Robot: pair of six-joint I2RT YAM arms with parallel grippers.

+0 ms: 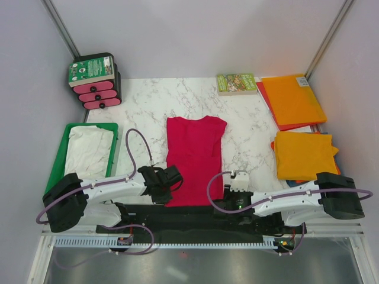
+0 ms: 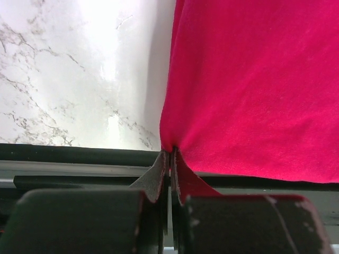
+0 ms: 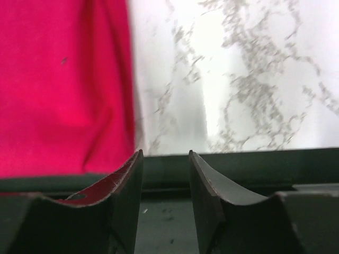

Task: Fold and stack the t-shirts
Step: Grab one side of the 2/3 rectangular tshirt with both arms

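A crimson red t-shirt (image 1: 194,155) lies flat, folded narrow, in the middle of the marble table. My left gripper (image 1: 176,177) is at its near left corner, and the left wrist view shows the jaws (image 2: 170,151) shut on the hem of the red cloth (image 2: 254,84). My right gripper (image 1: 238,178) stands open just right of the shirt's near right corner. Its fingers (image 3: 165,153) hold nothing, and the red cloth (image 3: 58,79) lies to their left. A white t-shirt (image 1: 89,151) lies in the tray. Folded orange t-shirts (image 1: 304,155) lie at the right, with another (image 1: 293,97) behind.
The green tray (image 1: 57,168) sits at the left edge. A small green-covered book (image 1: 236,83) lies at the back. A black and pink stacked object (image 1: 95,83) stands at the back left. A black rail runs along the near table edge, under both grippers.
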